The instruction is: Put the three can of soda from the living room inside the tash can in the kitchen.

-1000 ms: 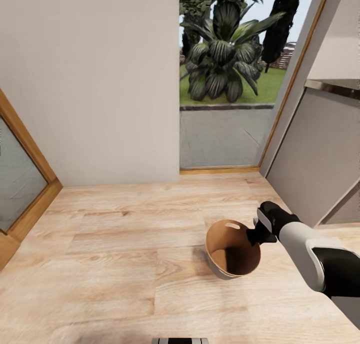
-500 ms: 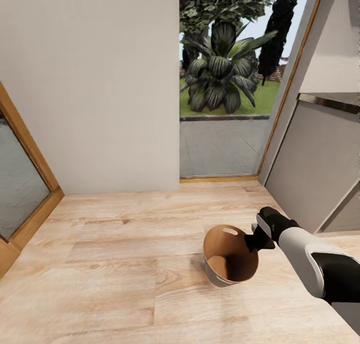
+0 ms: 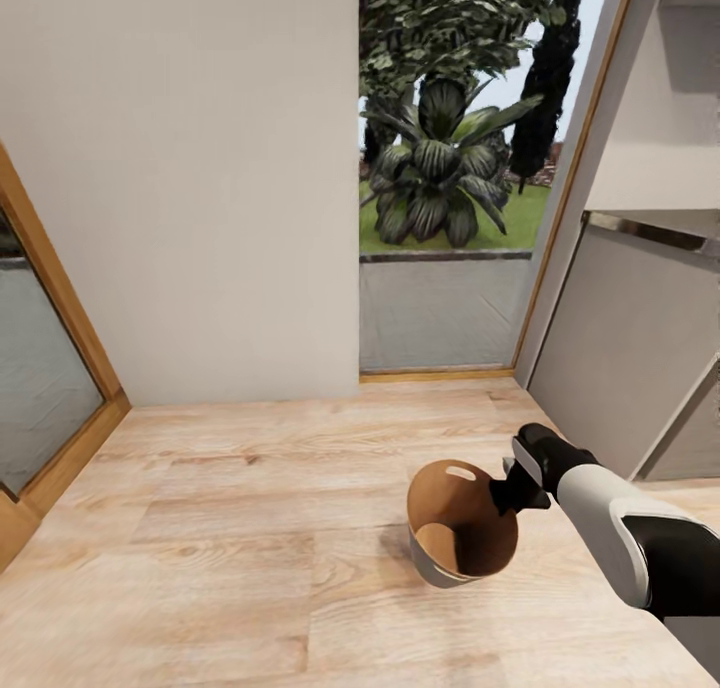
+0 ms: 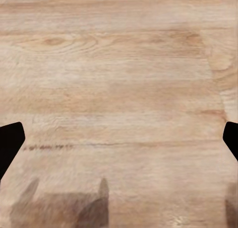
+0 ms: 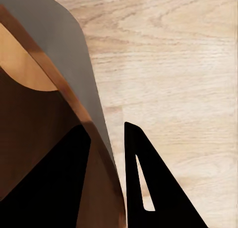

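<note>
The trash can [image 3: 450, 503] stands on the kitchen's wood floor to the right, coppery-brown inside and pale outside, with its handle slot at the far rim. My right gripper [image 3: 506, 492] is shut on its right rim. In the right wrist view, one dark finger [image 5: 59, 178] is inside the trash can's wall [image 5: 74, 64] and the other finger [image 5: 148, 188] is outside it. Nothing shows inside the can but its bare bottom. The soda cans are out of view. My left gripper [image 4: 119, 143] hangs open over bare floor, its fingertips [image 4: 9, 146] wide apart.
Grey cabinets [image 3: 620, 368] rise just right of the trash can. Beyond it is a wood-framed glass pane [image 3: 440, 308] with a leafy garden plant [image 3: 440, 168] outside. A white wall [image 3: 180, 168] is ahead, and another framed pane [image 3: 40, 368] is at the left. Open wood floor [image 3: 230, 528] lies to the left.
The whole head view has shifted, showing more of the wall and window above. My right gripper keeps its hold on the trash can's rim, and more of the can's bottom now shows.
</note>
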Motion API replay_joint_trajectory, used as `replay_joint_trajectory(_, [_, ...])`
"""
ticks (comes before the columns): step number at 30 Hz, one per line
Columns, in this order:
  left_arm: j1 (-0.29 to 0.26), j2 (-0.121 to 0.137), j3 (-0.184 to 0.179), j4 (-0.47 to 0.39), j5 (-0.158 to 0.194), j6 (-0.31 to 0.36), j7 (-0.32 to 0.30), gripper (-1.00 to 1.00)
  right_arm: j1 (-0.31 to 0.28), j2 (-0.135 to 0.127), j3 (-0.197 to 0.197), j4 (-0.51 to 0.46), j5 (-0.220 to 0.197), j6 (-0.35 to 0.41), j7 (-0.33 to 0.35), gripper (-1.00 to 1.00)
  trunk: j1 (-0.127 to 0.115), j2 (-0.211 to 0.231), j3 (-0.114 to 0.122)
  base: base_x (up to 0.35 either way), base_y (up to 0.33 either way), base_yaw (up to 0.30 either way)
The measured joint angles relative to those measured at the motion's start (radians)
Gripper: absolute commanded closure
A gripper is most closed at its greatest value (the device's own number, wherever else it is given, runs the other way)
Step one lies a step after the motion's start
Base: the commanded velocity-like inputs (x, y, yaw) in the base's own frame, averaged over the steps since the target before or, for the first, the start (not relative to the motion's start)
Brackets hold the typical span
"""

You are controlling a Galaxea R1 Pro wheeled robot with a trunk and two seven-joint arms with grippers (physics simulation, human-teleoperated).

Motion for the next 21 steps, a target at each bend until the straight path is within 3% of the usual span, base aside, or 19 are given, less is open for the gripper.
replay_joint_trajectory(7, [0.0,0.001,0.0,0.0,0.0,0.003,-0.001,-1.0,0.03,0.013,-0.002,-0.005,-0.006,-0.011,0.0,1.0,-0.003,0.002,0.027,0.0,0.0,0.0])
replay_joint_trajectory(12, [0.0,0.002,0.0,0.002,0.0,0.003,-0.001,-1.0,0.042,0.013,0.003,-0.005,0.009,-0.037,0.0,1.0,-0.005,0.003,0.046,0.0,0.0,0.0])
replay_joint_trajectory(21, [0.0,0.002,0.0,0.002,0.0,0.003,-0.002,-1.0,0.06,0.013,0.001,0.002,0.002,-0.049,0.0,1.0,-0.009,0.005,0.081,0.0,0.0,0.0])
